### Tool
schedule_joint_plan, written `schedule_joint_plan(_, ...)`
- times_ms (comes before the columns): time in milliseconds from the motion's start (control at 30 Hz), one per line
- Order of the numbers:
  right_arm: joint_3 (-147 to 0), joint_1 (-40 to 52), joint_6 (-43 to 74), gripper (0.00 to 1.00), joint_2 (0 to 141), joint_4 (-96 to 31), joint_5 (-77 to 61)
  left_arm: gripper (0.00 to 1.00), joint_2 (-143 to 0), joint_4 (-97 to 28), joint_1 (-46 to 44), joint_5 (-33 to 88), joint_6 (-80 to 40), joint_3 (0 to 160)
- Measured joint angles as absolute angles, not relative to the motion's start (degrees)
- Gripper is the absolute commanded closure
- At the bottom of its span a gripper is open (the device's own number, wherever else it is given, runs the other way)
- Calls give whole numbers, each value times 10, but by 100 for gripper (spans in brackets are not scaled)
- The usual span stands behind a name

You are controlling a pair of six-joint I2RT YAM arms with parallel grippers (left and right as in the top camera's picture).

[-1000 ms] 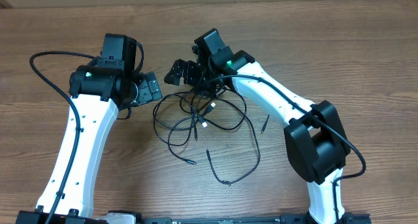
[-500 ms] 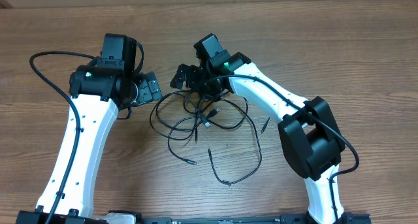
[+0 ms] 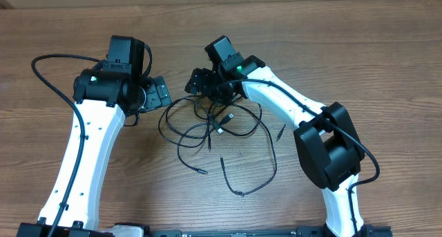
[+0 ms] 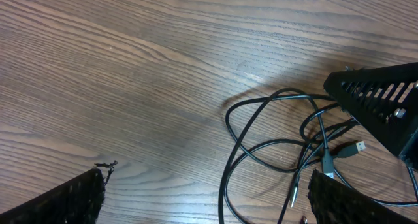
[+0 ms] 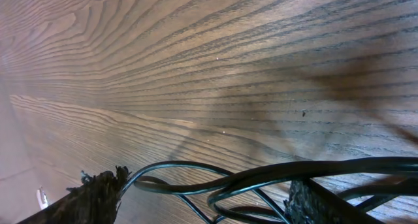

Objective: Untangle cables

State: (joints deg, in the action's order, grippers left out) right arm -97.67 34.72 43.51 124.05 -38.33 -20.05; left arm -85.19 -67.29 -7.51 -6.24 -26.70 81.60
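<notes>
The cables [image 3: 214, 123] are thin black cords, lying in a loose tangle of loops on the wooden table between the two arms. One strand [image 3: 250, 176] trails toward the front. My right gripper [image 3: 199, 81] is down at the far edge of the tangle. In the right wrist view its jaws [image 5: 208, 185] are apart, with a few cable strands [image 5: 261, 175] running between the fingers [image 5: 98, 194]. My left gripper [image 3: 160, 93] is open just left of the tangle. In the left wrist view a cable loop [image 4: 274, 145] and a silver-tipped plug [image 4: 353, 147] lie ahead of the left gripper [image 4: 208, 185].
A short loose plug end [image 3: 280, 132] lies right of the tangle. The right gripper's black finger [image 4: 385, 100] shows at the right edge of the left wrist view. A thick black arm cable [image 3: 48, 74] arcs beside the left arm. Bare wood surrounds the cords.
The right arm lowered a little and brought its gripper onto the far edge of the tangle, and its jaws have narrowed. The cable loops shifted slightly. The left arm stayed still.
</notes>
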Motion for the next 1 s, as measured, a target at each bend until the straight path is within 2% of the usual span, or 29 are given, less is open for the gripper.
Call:
schedule_joint_plan(767, -977, 347, 435, 20, 1240, -382, -166, 1, -852, -673, -75, -62, -267, 816)
schedule_joint_plan(833, -977, 347, 435, 23, 1240, -382, -162, 1, -852, -673, -75, -62, -267, 816)
schedule_joint_plan(1000, -977, 347, 437, 43, 1244, -382, -154, 0, -852, -673, -75, -62, -267, 816)
